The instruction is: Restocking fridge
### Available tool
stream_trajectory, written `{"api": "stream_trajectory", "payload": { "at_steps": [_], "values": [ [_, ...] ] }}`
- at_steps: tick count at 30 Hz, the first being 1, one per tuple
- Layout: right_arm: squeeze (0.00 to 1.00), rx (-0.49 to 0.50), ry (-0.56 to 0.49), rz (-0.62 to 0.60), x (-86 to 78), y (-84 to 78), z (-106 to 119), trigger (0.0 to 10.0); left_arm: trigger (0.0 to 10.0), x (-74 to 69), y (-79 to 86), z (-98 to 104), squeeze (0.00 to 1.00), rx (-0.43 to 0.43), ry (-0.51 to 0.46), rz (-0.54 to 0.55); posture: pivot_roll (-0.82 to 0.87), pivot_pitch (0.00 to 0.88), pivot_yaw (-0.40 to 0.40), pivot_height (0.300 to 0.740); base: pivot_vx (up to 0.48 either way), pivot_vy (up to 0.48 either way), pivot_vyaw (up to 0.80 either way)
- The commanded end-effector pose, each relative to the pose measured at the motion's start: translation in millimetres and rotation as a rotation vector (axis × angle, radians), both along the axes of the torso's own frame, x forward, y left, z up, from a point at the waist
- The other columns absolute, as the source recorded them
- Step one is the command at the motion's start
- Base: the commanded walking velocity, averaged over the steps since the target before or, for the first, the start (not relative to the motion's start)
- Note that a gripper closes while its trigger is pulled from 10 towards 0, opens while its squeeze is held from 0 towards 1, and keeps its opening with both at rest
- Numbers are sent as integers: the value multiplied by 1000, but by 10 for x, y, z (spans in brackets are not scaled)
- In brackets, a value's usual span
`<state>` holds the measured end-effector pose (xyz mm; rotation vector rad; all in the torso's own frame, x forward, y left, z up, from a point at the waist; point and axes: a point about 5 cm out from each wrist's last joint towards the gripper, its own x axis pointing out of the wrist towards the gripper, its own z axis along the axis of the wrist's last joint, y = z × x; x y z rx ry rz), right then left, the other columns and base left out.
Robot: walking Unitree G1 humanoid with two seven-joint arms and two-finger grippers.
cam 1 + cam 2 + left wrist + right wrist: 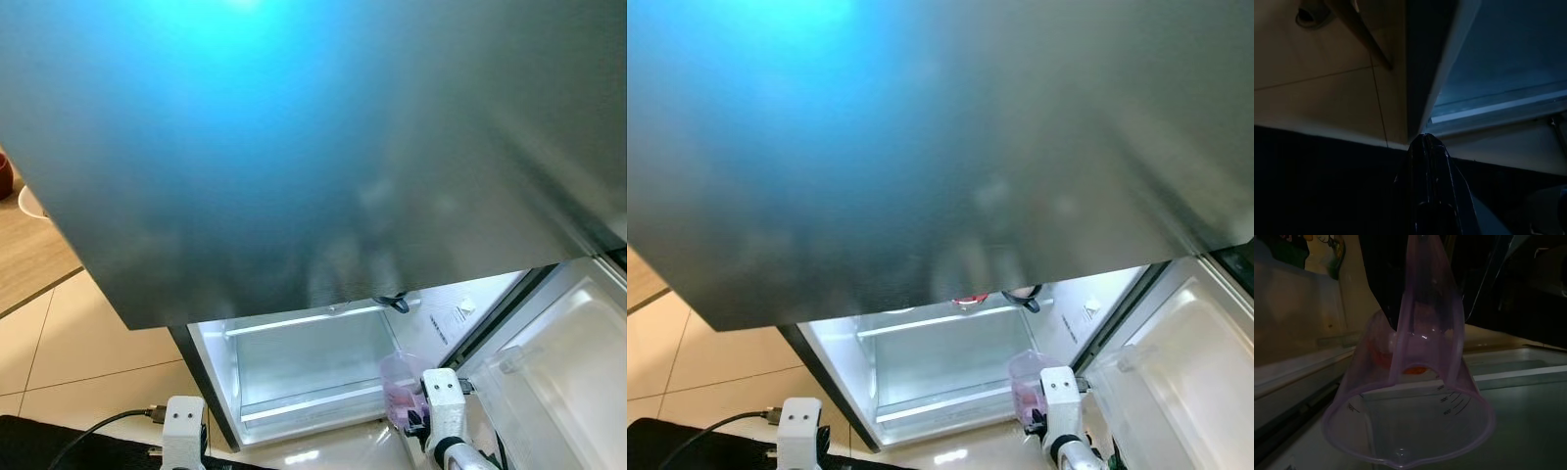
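The fridge [294,147] has a grey upper door that is blurred and near. Below it, the lit white lower compartment [313,362] stands open with a bare shelf [309,401]. A translucent purple measuring jug [400,384] hangs at the compartment's right front; in the right wrist view the jug [1410,421] points its mouth at the camera. My right gripper [413,419] is shut on its handle [1425,308]. My left gripper [1426,142] is shut and empty, low beside the fridge's left edge.
The open fridge door [558,372] with clear door bins stands at the right. A dark item [392,302] and something red [970,299] peek out under the grey door. A cable [98,429] and black mat [59,450] lie on the tile floor at left.
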<state>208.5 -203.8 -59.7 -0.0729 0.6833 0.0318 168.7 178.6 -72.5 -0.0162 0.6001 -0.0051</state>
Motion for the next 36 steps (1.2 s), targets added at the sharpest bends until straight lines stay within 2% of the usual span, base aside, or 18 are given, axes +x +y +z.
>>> {"api": "stream_trajectory", "payload": {
  "at_steps": [1, 5, 9, 21, 31, 34, 36],
  "values": [
    [0, -4, 4, -12, -30, -27, -11, 10000, 10000, -56, 17, -18, 0, 20, 11, -29, -96, 110, -24, 740, 0, -480, 0],
    [0, -4, 5, -12, -34, -28, -13, 10000, 10000, -57, 6, -17, 0, 25, 8, -45, -97, 111, -23, 740, 0, -480, 0],
    [0, -5, 6, -11, -38, -32, -15, 10000, 10000, -84, 12, -37, 0, 6, 23, 12, -99, 112, -25, 740, 0, 0, 0],
    [0, -9, 6, -5, -33, -37, -11, 10000, 10000, -79, -1, -23, 0, 0, 8, -19, -103, 106, -30, 740, 0, 0, 0],
    [0, -5, 8, 6, -54, -12, -25, 10000, 10000, -100, -39, -13, 0, 21, -8, -88, -108, 96, -31, 740, 0, 0, 0],
    [0, 0, 8, 21, -61, 10, -30, 10000, 10000, -93, -65, 0, 0, 29, -19, -145, -107, 95, -32, 740, 0, 0, 0],
    [0, 6, 6, 43, -72, 44, -36, 10000, 10000, -95, -125, 11, 0, 17, -30, -232, -111, 96, -32, 740, 0, 0, 0]
  ]
}}
